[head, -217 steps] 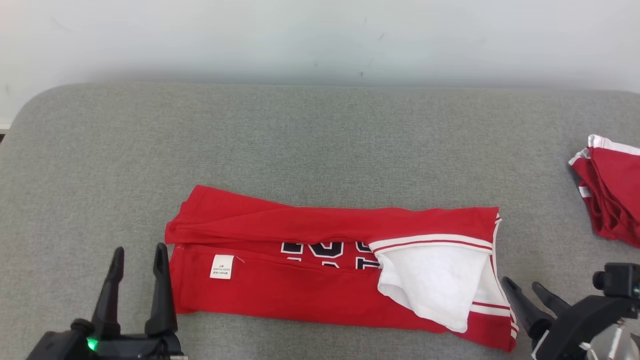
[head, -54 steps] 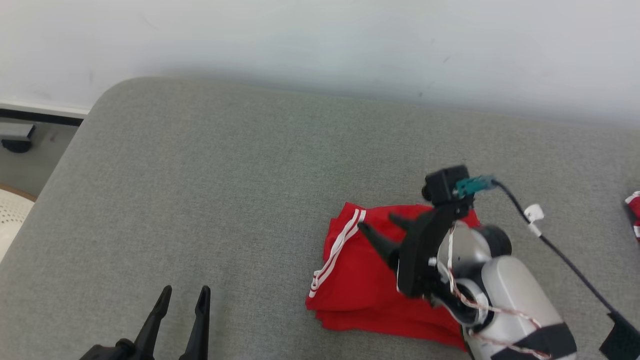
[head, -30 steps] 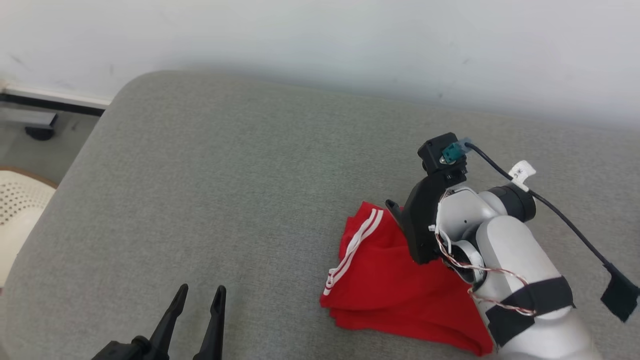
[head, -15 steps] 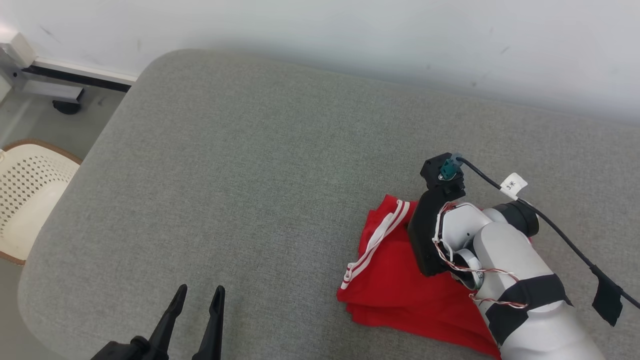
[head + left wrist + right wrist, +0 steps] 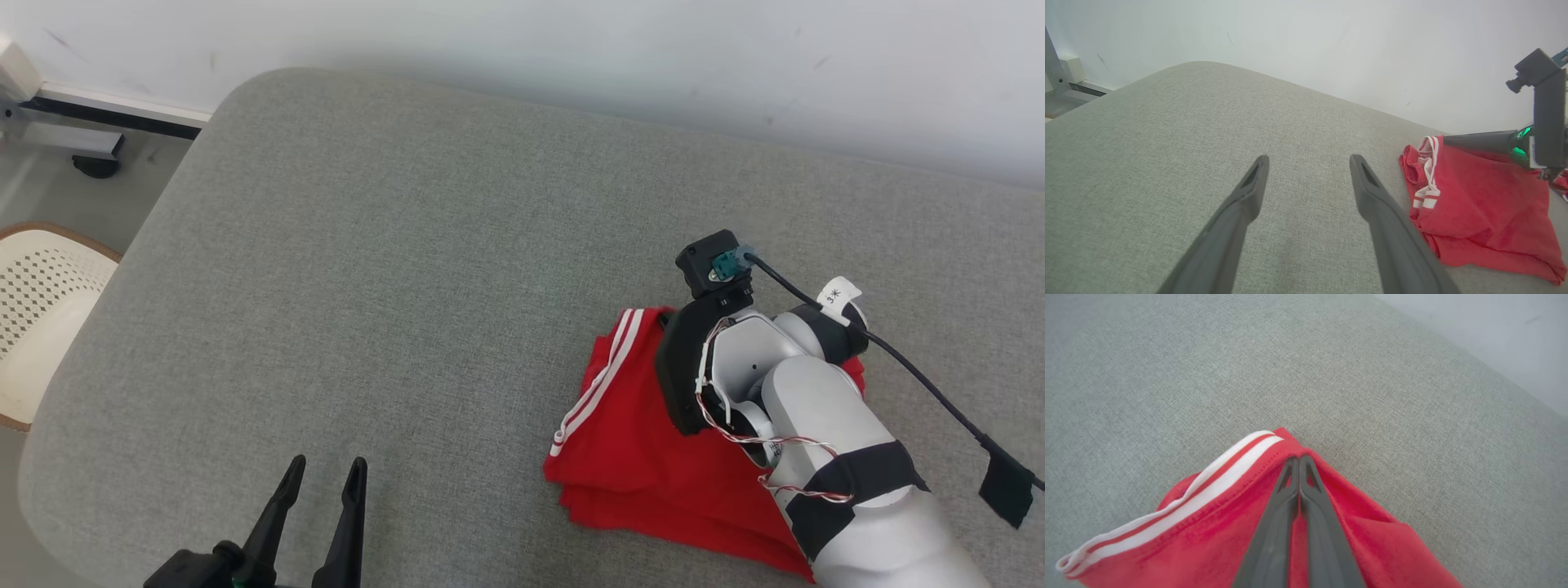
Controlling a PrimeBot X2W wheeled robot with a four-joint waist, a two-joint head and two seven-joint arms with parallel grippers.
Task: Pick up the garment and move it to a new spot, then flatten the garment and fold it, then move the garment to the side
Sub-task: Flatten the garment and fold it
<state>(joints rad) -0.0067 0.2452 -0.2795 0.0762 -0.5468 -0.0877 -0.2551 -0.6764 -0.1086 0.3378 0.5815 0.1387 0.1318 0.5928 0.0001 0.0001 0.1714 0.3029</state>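
Head view: the folded red garment [image 5: 629, 457] lies flat on the right part of the grey cushion [image 5: 408, 286], its white stripes [image 5: 596, 384] along its left edge. The right arm [image 5: 816, 408] reaches over the garment from the lower right and covers its right part. The left gripper [image 5: 326, 465] stands at the bottom edge, fingers spread, holding nothing, well apart from the garment. A cream basket [image 5: 41, 310] stands on the floor to the left of the cushion. Left wrist view: both left fingers are parted above bare cushion. The garment lies to their right, and the right gripper [image 5: 1447, 141] comes in level from the right, its tip at the garment's far striped corner. Right wrist view: the right fingers are closed together, pinching that corner. The cloth puckers around the tips, and the stripes run off to the lower left.
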